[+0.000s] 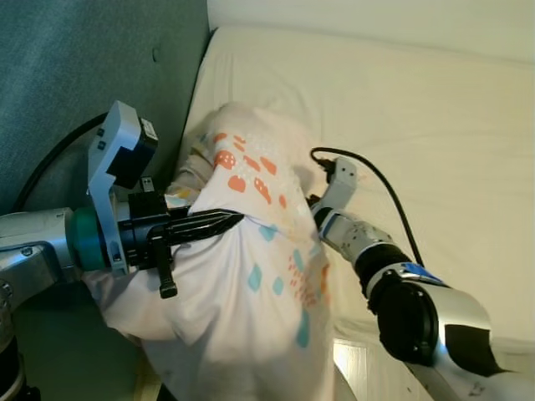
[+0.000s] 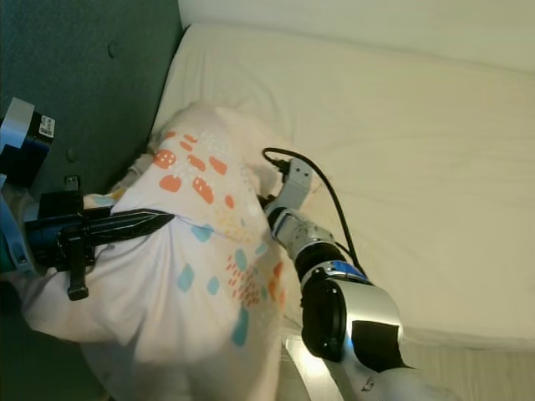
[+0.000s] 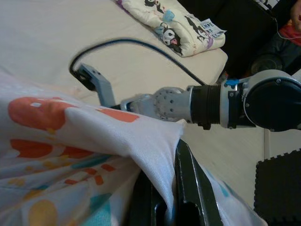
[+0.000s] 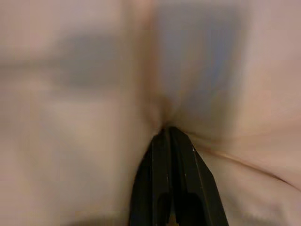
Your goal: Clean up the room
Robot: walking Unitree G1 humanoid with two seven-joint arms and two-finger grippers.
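A white cloth (image 1: 251, 276) printed with orange and teal shapes hangs bunched over the left edge of a cream bed (image 1: 435, 117). My left gripper (image 1: 236, 220) reaches in from the left and is shut on a fold of the cloth; the left wrist view shows fabric pinched between its black fingers (image 3: 186, 174). My right gripper (image 4: 165, 132) is shut on the cloth's far side, where the fabric puckers at its tips. In the eye views those right fingertips are hidden behind the cloth, and the right wrist (image 1: 351, 234) comes in from the lower right.
A teal padded headboard (image 1: 84, 67) stands left of the bed. A black cable (image 1: 376, 180) loops from my right wrist over the mattress. In the left wrist view, a cartoon-print cushion (image 3: 174, 23) lies at the bed's far edge, and a black floor mat (image 3: 277, 188) is at the lower right.
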